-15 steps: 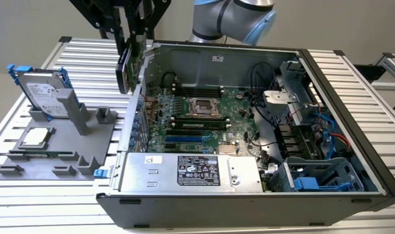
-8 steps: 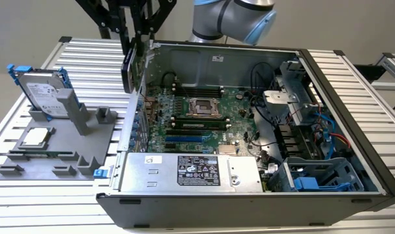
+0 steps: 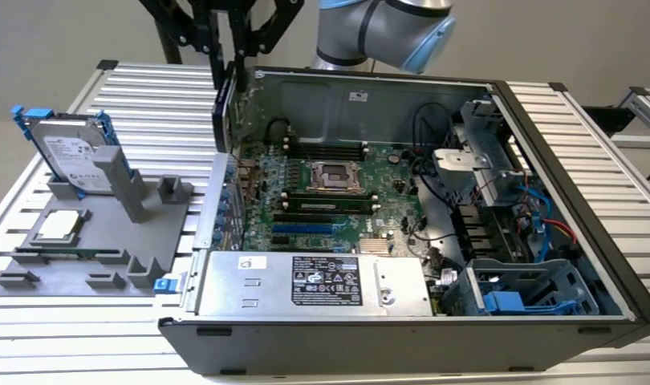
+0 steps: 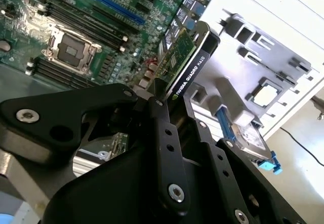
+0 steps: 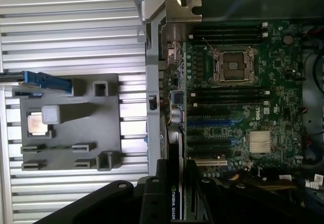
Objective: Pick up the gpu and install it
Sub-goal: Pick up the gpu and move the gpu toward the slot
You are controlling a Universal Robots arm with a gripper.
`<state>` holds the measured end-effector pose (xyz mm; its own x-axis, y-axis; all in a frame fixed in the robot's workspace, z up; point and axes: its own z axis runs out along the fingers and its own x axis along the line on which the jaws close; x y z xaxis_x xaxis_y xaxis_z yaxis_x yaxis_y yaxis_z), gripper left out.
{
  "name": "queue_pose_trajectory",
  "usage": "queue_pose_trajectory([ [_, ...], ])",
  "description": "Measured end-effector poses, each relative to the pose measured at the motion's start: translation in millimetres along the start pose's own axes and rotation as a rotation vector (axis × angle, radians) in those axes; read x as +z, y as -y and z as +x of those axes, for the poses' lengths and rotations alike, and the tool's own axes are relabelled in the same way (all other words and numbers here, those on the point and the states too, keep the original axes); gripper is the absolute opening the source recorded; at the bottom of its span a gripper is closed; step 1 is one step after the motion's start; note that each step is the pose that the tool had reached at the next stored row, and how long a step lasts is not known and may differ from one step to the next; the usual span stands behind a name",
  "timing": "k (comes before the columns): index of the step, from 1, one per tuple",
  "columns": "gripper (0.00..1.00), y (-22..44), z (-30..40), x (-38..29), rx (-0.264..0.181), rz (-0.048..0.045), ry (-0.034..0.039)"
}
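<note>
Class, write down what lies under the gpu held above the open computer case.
Under the gpu, clamped in the gripper, lies the edge of the motherboard beside the case wall. The strip directly beneath the card is covered.

Bright, even light washes the slatted table nearly white at the exterior view's lower left. The computer case interior sits in softer shadow; the source is probably overhead.

arm: rounded silver-grey joint housing, pale blue end cap | gripper: matte black, flat bar linkages, broad rounded plates | fingers: long, slim, row of small holes | screws: silver, round-headed, recessed
</note>
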<state>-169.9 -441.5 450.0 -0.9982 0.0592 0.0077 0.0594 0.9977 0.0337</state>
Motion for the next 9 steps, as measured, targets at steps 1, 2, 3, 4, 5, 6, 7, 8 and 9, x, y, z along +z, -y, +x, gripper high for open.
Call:
queue_pose_trajectory([
  [1, 0.00, -0.3, -1.0, 0.0, 0.000, 0.0000, 0.0000],
  [2, 0.00, -0.6, -1.9, 0.0, 0.000, 0.0000, 0.0000],
  [3, 0.00, -1.0, -2.8, 0.0, 0.000, 0.0000, 0.0000],
  [4, 0.00, -1.2, -3.8, 0.0, 0.000, 0.0000, -0.0001],
  [5, 0.00, -1.4, -4.8, 0.0, 0.000, 0.0000, -0.0001],
  [6, 0.00, -1.6, -5.9, 0.0, 0.000, 0.0000, 0.0000],
  [7, 0.00, -1.7, -7.0, 0.0, 0.000, -0.0001, 0.0000],
  [8, 0.00, -1.9, -8.0, 0.0, 0.000, 0.0000, 0.0000],
  [9, 0.00, -2.1, -8.8, 0.0, 0.000, 0.0000, 0.0000],
])
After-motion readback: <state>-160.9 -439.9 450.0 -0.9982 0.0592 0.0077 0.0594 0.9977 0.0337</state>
